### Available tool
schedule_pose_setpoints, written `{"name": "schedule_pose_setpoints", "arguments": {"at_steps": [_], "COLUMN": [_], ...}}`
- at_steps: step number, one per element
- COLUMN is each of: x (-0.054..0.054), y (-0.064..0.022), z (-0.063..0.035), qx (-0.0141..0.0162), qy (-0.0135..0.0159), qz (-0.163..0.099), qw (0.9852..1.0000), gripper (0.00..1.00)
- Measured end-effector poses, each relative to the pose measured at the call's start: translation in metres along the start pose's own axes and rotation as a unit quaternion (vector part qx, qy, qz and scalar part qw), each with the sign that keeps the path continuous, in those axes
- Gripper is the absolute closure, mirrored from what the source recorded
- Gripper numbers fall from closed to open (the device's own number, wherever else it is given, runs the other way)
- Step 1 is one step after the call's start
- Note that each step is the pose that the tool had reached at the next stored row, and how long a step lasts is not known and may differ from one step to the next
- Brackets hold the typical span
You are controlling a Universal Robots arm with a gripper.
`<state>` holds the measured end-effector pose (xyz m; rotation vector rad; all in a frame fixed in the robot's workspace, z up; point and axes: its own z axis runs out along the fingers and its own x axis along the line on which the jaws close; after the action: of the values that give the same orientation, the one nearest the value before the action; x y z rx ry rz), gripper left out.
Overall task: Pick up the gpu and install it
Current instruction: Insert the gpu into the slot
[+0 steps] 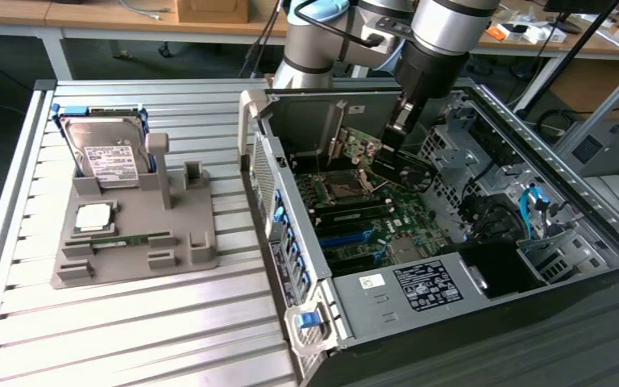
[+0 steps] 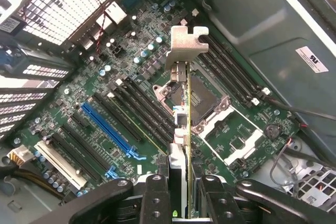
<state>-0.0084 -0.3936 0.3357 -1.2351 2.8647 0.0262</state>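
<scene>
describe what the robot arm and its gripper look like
The arm is built of thick, round silver-grey tubes with darker joints, turning black toward the wrist. A black cable loops beside it. The gripper is black, with jointed linkage bars, round pivot pins and two flat fingers.

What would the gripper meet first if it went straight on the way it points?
The gpu held in the gripper leads; it would likely reach the motherboard first, beside the CPU socket, near the black slots. Depth is unclear.
</scene>
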Motion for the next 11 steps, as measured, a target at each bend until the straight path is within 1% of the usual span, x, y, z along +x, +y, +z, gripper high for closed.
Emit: {"name": "schedule_pose_setpoints", "arguments": {"at_steps": [11], "x": [0.0000], "y": [0.0000], "z": [0.0000], "qx": [-0.0005], "qy": [0.0001], "qz": [-0.018], "qw": [0.9998], "gripper": [0.73]}}
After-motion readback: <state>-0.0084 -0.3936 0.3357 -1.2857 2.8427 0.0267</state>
